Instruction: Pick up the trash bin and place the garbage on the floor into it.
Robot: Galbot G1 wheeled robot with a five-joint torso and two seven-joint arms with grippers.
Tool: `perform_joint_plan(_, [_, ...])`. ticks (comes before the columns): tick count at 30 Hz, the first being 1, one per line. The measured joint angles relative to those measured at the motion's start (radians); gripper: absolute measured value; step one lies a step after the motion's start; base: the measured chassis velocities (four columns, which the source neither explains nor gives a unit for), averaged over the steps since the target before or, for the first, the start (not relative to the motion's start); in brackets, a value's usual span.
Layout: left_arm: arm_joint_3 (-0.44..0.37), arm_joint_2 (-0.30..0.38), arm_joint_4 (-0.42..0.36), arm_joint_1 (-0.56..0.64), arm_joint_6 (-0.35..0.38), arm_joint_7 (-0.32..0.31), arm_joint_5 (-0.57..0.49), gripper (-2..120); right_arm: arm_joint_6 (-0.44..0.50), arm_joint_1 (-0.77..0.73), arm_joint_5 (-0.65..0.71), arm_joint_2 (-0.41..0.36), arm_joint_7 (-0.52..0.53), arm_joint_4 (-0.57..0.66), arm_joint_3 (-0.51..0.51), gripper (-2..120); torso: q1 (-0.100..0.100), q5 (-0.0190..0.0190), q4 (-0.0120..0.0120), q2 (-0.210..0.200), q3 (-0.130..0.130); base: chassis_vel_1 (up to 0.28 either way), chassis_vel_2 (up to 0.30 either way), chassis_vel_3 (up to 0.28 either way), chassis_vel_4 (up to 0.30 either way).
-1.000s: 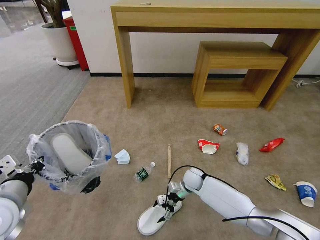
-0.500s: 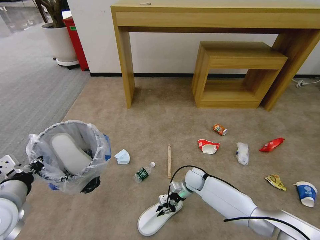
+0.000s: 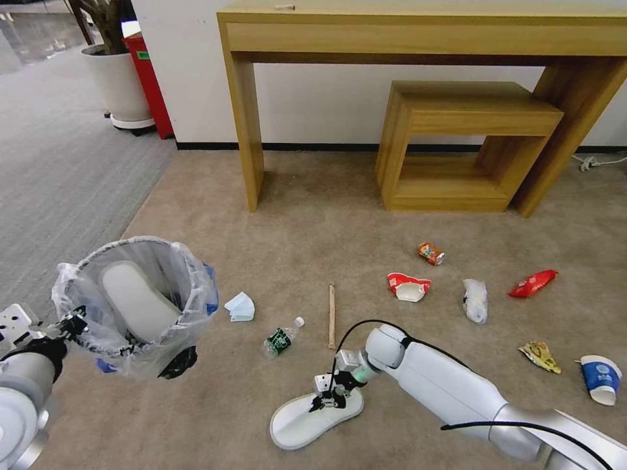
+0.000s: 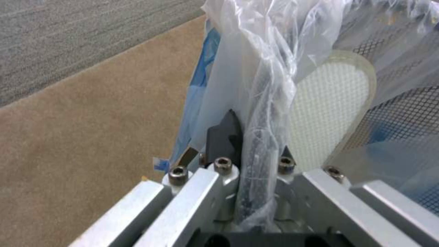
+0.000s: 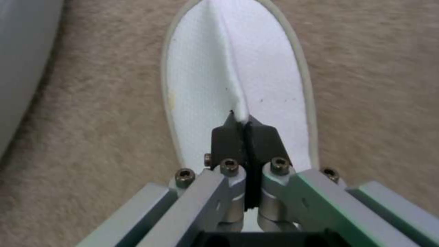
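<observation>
Right gripper pinches shut on the flat white fabric slipper — its long axis runs from near-left to far-right on the beige carpet.

Beige floor carries slipper, bottle, stick, seemingly crushed cups.

The right arm reaches low across the floor, its right gripper pinched together on the white slipper; the left arm sits bent at the side, left gripper clamped on the trash bin rim
</observation>
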Motion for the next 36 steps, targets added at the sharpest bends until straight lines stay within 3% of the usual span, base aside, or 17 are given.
perform_joint_plan(5, [-0.002,0.016,0.005,0.000,0.000,0.000,-0.006,1,-0.002,0.008,0.046,-0.074,0.028,0.082,0.046,0,0.000,-0.0003,0.0000,0.000,0.000,0.000,0.000,0.000,0.000])
perform_joint_plan(8, [0.017,0.027,0.006,0.002,0.000,0.000,-0.013,1,0.019,0.011,0.119,-0.158,0.033,0.198,0.131,0,0.000,-0.0001,0.0000,0.000,0.000,0.000,0.000,0.000,0.000])
perform_joint_plan(13, [0.053,0.032,0.002,0.011,0.000,0.000,-0.014,1,0.018,-0.014,0.195,-0.224,0.048,0.305,0.240,0,0.000,-0.0001,0.0000,0.000,0.000,0.000,0.000,0.000,0.000])
perform_joint_plan(16, [0.095,0.046,-0.009,0.022,0.000,0.000,-0.022,1,-0.012,-0.106,0.368,-0.327,0.102,0.503,0.449,0,0.000,-0.0002,-0.0001,0.000,0.000,0.000,0.000,0.000,0.000])
perform_joint_plan(17, [0.095,0.046,-0.009,0.022,0.000,0.000,-0.022,1,-0.012,-0.106,0.368,-0.327,0.102,0.503,0.449,0,0.000,-0.0002,-0.0001,0.000,0.000,0.000,0.000,0.000,0.000])
perform_joint_plan(20, [0.143,0.056,-0.018,0.028,0.000,0.000,-0.037,1,-0.013,-0.203,0.547,-0.409,0.193,0.639,0.564,0,0.000,0.0000,-0.0001,0.000,0.000,0.000,0.000,0.000,0.000])
perform_joint_plan(28, [0.247,0.071,-0.017,0.022,0.000,0.002,-0.043,1,0.045,-0.342,0.725,-0.434,0.312,0.773,0.739,0,0.000,0.0001,-0.0002,0.000,0.000,0.000,0.000,0.000,0.000])
perform_joint_plan(36, [0.284,0.075,-0.003,0.016,0.000,0.024,-0.036,1,0.023,-0.324,0.931,-0.391,0.356,0.870,0.801,0,0.000,-0.0003,0.0000,0.000,0.000,0.000,0.000,0.000,0.000])
